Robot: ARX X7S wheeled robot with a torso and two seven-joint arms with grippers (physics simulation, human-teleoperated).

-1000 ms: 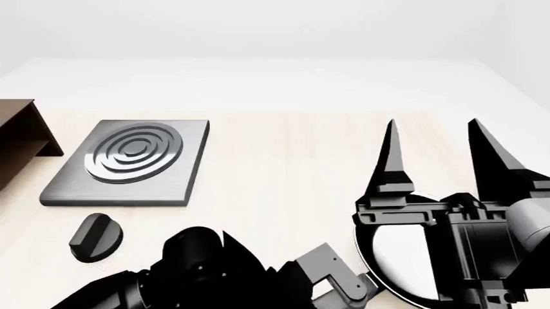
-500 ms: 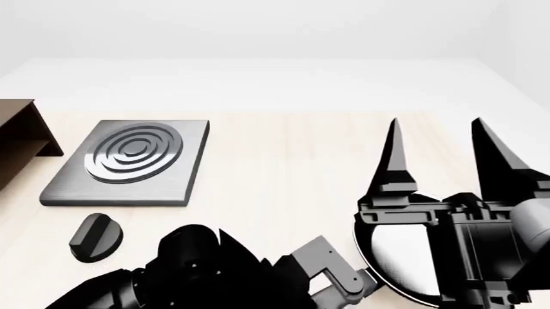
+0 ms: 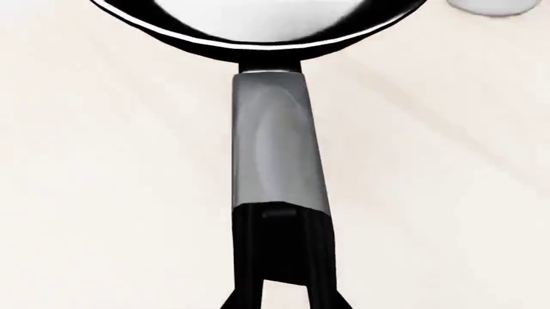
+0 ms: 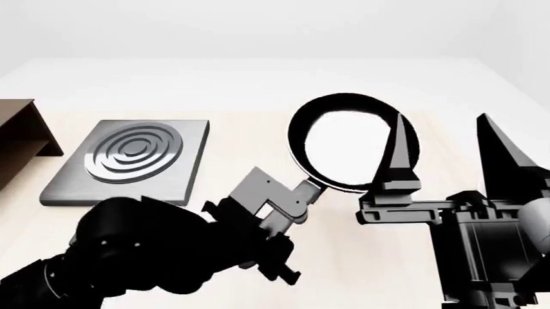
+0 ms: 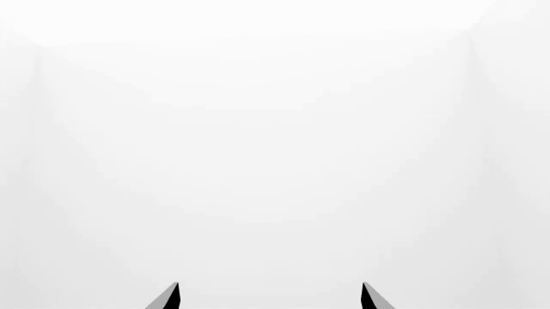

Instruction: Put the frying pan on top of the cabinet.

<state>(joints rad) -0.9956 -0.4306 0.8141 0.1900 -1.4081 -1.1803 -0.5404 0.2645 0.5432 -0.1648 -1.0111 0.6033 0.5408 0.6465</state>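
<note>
The frying pan (image 4: 352, 145), black with a glossy pale inside, is held up above the table, tilted toward me. My left gripper (image 4: 282, 215) is shut on its grey handle (image 4: 301, 192). In the left wrist view the black fingers (image 3: 249, 257) clamp the end of the handle (image 3: 279, 148), and the pan (image 3: 257, 29) shows beyond it. The dark brown cabinet (image 4: 22, 132) shows at the table's far left edge, partly cut off. My right gripper (image 4: 447, 138) is open and empty, fingers pointing up, just right of the pan. Its wrist view shows the gripper (image 5: 270, 295) against white wall only.
A square grey hotplate (image 4: 129, 161) with rings lies between the cabinet and the pan. A white object (image 3: 494, 5) shows at the edge of the left wrist view. My left arm (image 4: 146, 257) covers the table's near left part.
My left arm has risen and carried the pan by its handle up from the table at the near right, toward the middle. The right gripper has barely moved.
</note>
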